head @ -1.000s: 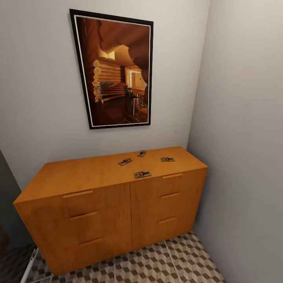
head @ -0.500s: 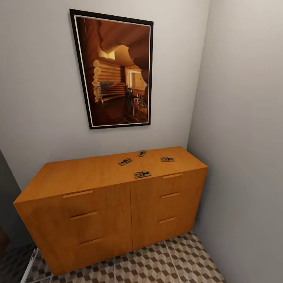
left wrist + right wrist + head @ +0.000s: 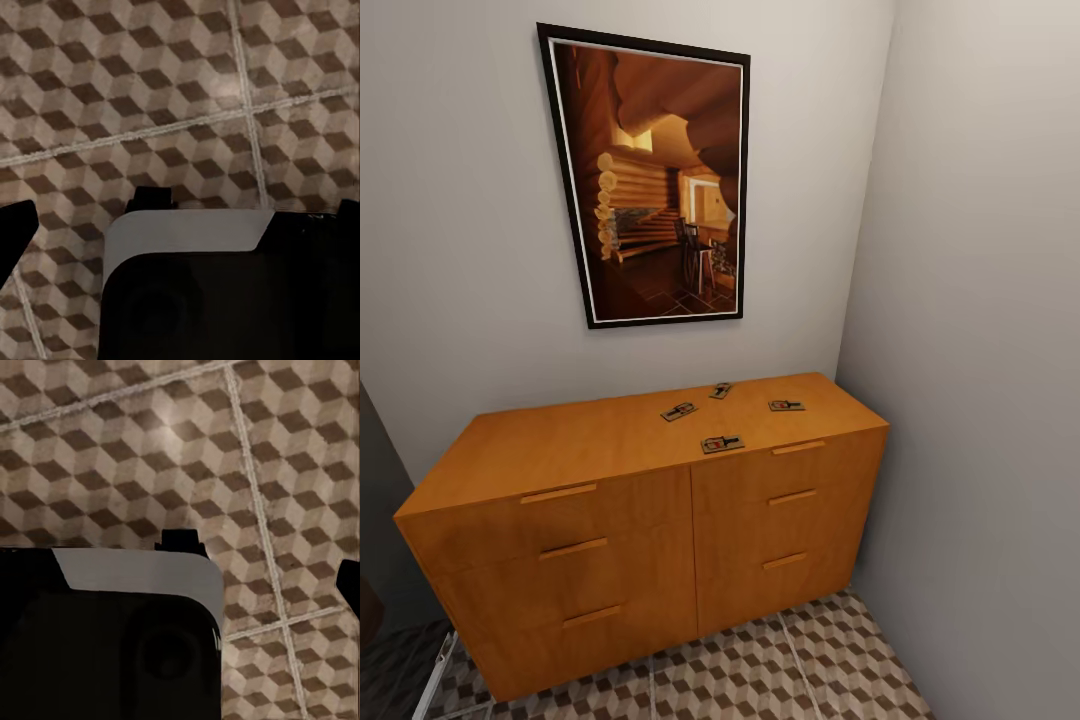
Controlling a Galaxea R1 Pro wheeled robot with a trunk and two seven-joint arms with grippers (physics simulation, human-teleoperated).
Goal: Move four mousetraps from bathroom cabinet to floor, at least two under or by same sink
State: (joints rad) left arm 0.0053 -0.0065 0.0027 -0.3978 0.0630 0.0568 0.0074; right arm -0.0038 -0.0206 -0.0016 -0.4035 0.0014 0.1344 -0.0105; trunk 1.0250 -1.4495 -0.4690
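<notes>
At the foot of the cabinet (image 3: 660, 500), the floor (image 3: 780, 670) shows its brown-and-cream cube tiles with pale grout; both arms hang low, their wrist cameras looking straight down at that same tiling. Left gripper (image 3: 180, 225): dark finger parts at either edge of its view, well apart, nothing between them but tile, so it reads as spread wide and empty. Right gripper (image 3: 187, 577): one dark tip at the frame edge, the other side lost in the robot's dark body; empty, but how far it is spread I cannot tell. Higher and farther, on the cabinet top toward its right end, lie the four traps (image 3: 722, 443), flat, apart from one another, none touching: nearest one close to the front edge above the right drawers, two behind it (image 3: 679, 411) (image 3: 786, 405), the last (image 3: 720, 390) nearest the wall. Picture (image 3: 650, 180) hangs above. Judged step: reach for a first trap. Best taken by raising an arm clear of the front edge, coming down over the nearest trap, and closing across the board's short width, since thin boards slide easily. No sink in sight.
</notes>
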